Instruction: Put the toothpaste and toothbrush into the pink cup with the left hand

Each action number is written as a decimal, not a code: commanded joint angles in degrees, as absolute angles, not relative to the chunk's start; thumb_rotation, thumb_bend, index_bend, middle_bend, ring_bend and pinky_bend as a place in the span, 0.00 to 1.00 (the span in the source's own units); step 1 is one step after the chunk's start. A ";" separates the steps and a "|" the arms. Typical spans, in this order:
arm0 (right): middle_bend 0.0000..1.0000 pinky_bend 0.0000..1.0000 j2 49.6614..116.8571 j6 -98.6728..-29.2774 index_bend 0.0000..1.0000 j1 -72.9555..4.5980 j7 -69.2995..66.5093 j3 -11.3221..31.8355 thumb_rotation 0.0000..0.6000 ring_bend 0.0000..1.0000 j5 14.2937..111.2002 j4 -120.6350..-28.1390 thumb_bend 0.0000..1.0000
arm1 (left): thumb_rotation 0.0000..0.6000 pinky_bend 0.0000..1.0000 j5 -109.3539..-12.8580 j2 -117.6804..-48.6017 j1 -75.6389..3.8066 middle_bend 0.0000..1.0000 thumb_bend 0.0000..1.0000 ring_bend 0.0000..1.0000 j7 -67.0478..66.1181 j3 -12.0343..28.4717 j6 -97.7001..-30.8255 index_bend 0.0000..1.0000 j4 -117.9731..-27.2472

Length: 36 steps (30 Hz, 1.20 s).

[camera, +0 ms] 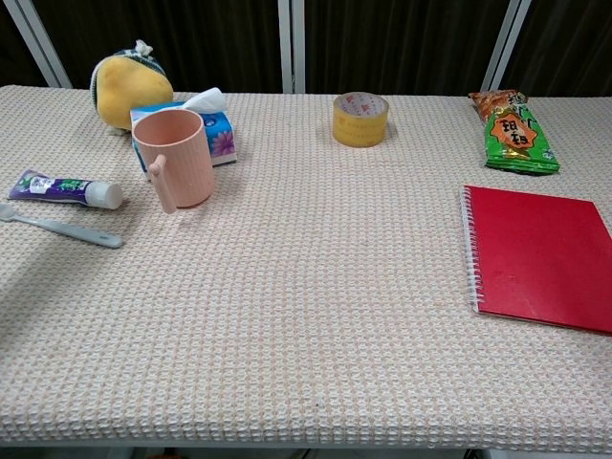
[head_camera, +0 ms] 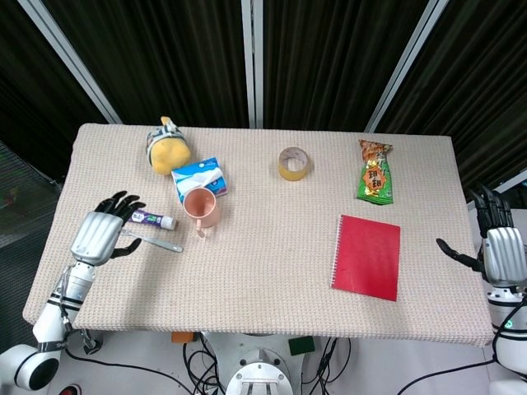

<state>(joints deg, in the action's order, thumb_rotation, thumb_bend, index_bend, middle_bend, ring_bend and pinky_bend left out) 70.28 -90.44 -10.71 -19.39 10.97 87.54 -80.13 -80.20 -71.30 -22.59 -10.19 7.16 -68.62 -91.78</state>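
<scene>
The pink cup stands upright left of the table's middle, handle toward me. Just left of it lie the purple toothpaste tube and, nearer the front, the grey toothbrush. In the head view my left hand is over the table at the left ends of both, fingers spread, holding nothing; it does not touch them. My right hand hangs open beyond the table's right edge. The chest view shows neither hand.
A yellow plush toy and a blue tissue pack sit right behind the cup. A yellow tape roll, a green snack bag and a red notebook lie further right on the woven table cover.
</scene>
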 commanded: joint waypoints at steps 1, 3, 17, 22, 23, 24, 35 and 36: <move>0.00 0.00 69.61 -91.36 0.00 -10.69 -19.13 11.58 1.00 0.00 87.53 -81.15 0.36 | 0.97 0.24 -75.09 -73.62 -25.43 0.19 0.24 0.10 -11.02 7.41 -62.29 0.25 -85.93; 0.00 0.00 69.32 -91.82 0.00 -10.64 -18.89 11.83 1.00 0.00 87.56 -81.71 0.36 | 0.97 0.24 -73.47 -74.49 -26.34 0.19 0.25 0.10 -10.94 7.61 -60.18 0.26 -83.45; 0.00 0.00 68.61 -92.50 0.00 -10.85 -16.77 12.78 1.00 0.00 86.87 -84.04 0.36 | 0.97 0.25 -74.96 -85.13 -30.99 0.19 0.26 0.11 -6.42 5.91 -54.04 0.28 -67.97; 0.00 0.00 68.80 -92.69 0.00 -10.46 -16.27 12.50 1.00 0.00 86.60 -84.00 0.37 | 1.00 0.25 -75.92 -87.33 -32.23 0.20 0.27 0.12 -6.33 5.98 -54.11 0.29 -65.25; 0.00 0.00 68.78 -92.73 0.00 -10.39 -16.16 12.43 1.00 0.00 86.62 -83.96 0.37 | 1.00 0.25 -76.11 -87.54 -32.47 0.20 0.28 0.12 -6.41 5.92 -54.03 0.30 -64.69; 0.00 0.00 68.75 -92.75 0.00 -10.34 -16.05 12.37 1.00 0.00 86.64 -83.90 0.38 | 1.00 0.25 -76.12 -87.65 -32.64 0.20 0.29 0.12 -6.41 5.92 -53.88 0.30 -64.34; 0.00 0.00 69.25 -92.16 0.00 -10.37 -15.03 12.70 1.00 0.00 85.33 -83.48 0.42 | 1.00 0.25 -75.56 -89.42 -34.57 0.20 0.31 0.12 -7.02 5.87 -51.55 0.33 -59.76; 0.00 0.00 69.44 -92.09 0.00 -10.39 -14.89 12.78 1.00 0.00 85.10 -83.37 0.43 | 1.00 0.25 -75.52 -89.65 -34.72 0.20 0.31 0.12 -6.99 5.78 -51.24 0.34 -59.33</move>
